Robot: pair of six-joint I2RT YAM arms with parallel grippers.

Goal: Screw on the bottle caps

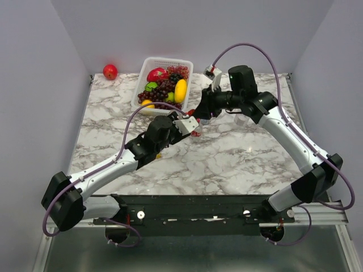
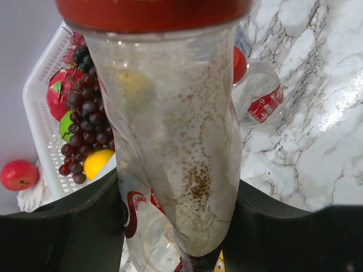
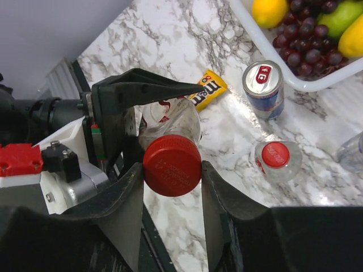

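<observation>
Three bottles (image 3: 170, 122), two red caps (image 3: 172, 165)

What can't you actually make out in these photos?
Left wrist view: the red cap is cut off by the top edge.
Top view: the held bottle is mostly hidden by the left gripper and right gripper.
Right wrist view: how far the cap is screwed on; it covers the neck.
Same view: a clear object is cut by the right edge.

A white-and-grey marbled desk (image 1: 238, 161) fills mid-frame, with plain pale-lilac walls (image 1: 31, 85) closing left, right and top. Light falls even and soft.
</observation>
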